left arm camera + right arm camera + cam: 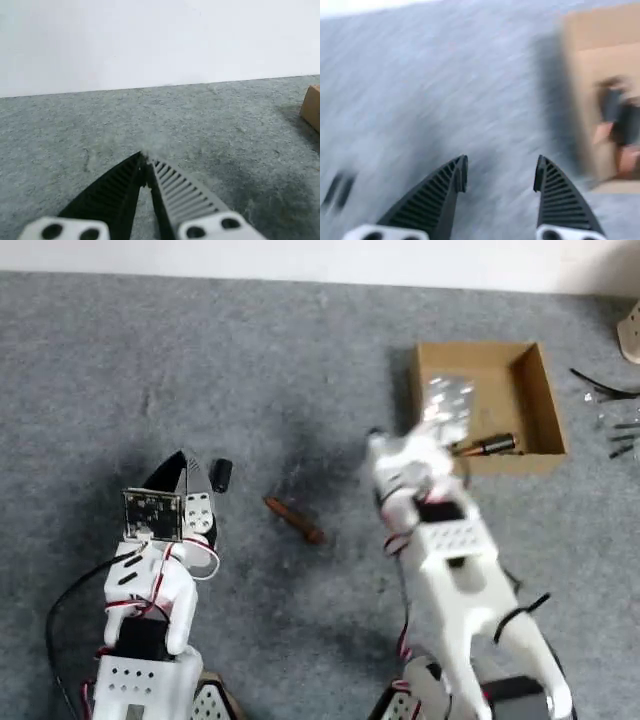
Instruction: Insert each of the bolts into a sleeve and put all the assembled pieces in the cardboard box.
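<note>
- Closed tight and empty, the left gripper (145,162) hovers near-left over the table (100,360).
- Beside the cardboard box (555,410), far right, the right gripper (500,172) gapes.
- Mid-table lies the bolt (293,519); the sleeve (221,475) is just beside the left gripper.

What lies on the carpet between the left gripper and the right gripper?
High view: a small black sleeve beside the left gripper, then a brown bolt nearer the middle; otherwise bare carpet.

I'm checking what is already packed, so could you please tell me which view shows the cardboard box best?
The high view: almost the whole cardboard box lies open from above, with a piece inside. The left wrist view catches just a corner; the right wrist view shows part of its inside.
</note>
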Tool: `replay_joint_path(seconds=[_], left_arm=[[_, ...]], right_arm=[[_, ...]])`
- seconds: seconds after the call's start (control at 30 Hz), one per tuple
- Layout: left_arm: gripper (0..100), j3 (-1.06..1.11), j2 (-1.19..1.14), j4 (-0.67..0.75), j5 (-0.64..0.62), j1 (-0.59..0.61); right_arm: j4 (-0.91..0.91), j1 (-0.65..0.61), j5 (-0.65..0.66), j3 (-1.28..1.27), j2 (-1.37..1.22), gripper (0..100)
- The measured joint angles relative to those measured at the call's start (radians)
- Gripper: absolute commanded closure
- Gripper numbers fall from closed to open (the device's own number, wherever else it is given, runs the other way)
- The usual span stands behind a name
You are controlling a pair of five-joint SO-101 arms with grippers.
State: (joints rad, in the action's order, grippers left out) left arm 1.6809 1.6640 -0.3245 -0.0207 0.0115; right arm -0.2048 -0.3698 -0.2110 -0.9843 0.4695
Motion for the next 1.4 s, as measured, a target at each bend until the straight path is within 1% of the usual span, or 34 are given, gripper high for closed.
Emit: replay_joint_path(seconds=[0.13,0.23,0.43,0.6,0.73,0.83,0.9,1.0,1.1,1.2,1.3,1.4], left_arm=[[99,0.000,0.000,0.002,0.002,0.032],[99,0.000,0.000,0.040,0.002,0.035],[99,-0.002,0.000,0.052,0.000,0.021],[99,-0.005,0.000,-0.026,0.002,-0.011],[99,-0.005,-0.003,-0.026,0.034,-0.012],[99,-0.038,-0.077,-0.028,0.041,-0.012],[99,-0.092,-0.178,-0.028,0.040,-0.012],[99,-0.201,-0.404,-0.011,0.043,-0.012],[99,-0.331,-0.698,0.040,0.043,-0.012],[99,-0.500,-1.017,0.049,0.043,-0.012],[97,-0.695,-1.321,-0.028,0.041,-0.012],[89,-0.879,-1.521,-0.187,0.041,-0.012]], right_arm=[[0.000,-0.144,0.141,-0.046,0.017,80.7],[0.000,-0.198,0.201,-0.054,0.023,80.7],[0.000,-0.201,0.209,-0.054,0.023,80.7],[0.000,-0.183,0.212,-0.054,0.023,80.7],[0.000,-0.178,0.212,-0.058,0.023,80.7],[0.000,-0.178,0.212,-0.058,0.023,80.7],[0.000,-0.178,0.212,-0.058,0.023,80.7],[0.000,-0.176,0.212,-0.058,0.023,80.7],[0.000,-0.163,0.212,-0.058,0.023,80.7],[0.000,-0.138,0.212,-0.058,0.023,80.7],[0.000,-0.107,0.212,-0.058,0.023,80.7],[0.000,-0.095,0.212,-0.058,0.023,80.7]])
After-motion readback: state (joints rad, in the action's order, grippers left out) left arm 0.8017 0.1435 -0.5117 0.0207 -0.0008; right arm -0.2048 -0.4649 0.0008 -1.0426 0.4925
